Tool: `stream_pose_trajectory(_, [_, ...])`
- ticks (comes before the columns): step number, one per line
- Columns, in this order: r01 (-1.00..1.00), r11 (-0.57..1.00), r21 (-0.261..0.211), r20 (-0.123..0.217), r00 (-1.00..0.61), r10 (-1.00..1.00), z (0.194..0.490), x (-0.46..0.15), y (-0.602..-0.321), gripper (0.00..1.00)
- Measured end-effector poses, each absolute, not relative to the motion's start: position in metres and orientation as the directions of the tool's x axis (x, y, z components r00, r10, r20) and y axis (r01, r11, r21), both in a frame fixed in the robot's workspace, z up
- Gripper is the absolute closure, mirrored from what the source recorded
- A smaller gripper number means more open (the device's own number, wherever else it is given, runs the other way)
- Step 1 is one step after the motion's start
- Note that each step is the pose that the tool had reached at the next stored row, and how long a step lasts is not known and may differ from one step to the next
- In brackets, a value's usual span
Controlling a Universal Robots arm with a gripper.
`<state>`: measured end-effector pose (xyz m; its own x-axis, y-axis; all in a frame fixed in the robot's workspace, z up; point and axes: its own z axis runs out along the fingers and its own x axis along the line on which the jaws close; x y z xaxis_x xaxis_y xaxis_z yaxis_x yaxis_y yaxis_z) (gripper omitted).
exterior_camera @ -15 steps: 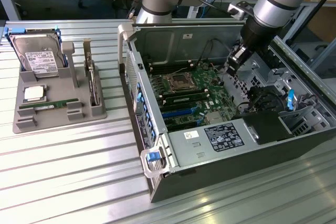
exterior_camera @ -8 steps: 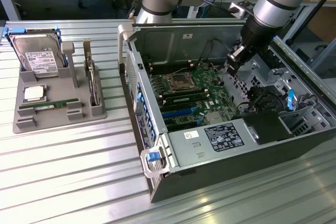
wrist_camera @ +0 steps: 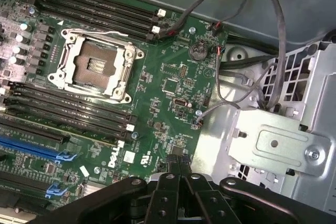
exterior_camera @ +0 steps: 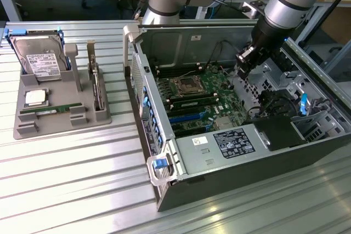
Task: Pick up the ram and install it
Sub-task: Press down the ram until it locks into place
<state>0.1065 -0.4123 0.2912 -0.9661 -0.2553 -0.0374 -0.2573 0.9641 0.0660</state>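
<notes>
Case: black steel computer case lying on its side on the ribbed aluminium table, lid off, with a grey power-supply box at its near edge bearing a black label.
Motherboard: green circuit board inside the case, flat and densely studded with small chips; an empty square CPU socket with a silver metal frame sits at about 10 o'clock from the gripper in the wrist view, flanked by long black memory slots and blue expansion slots.
Cables: thin dark wires looping from the board's far edge over a perforated silver bracket.
Gripper: black gripper hovering above the motherboard, its two slim fingers pressed together with nothing between them.
Tray: grey moulded holder at 9 o'clock from the case, well apart from the arm.
Ram: long thin green stick lying flat in a slot at the tray's near side.
Other parts: small square silver CPU just behind the ram; silver hard drive with white label leaning at the tray's far end.
</notes>
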Motion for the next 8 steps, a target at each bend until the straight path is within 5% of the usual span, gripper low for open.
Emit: stream_pose_trajectory(8, [-0.167,0.984,0.066,-0.037,-0.986,-0.165,0.2912,0.1065,-0.4123,0.90])
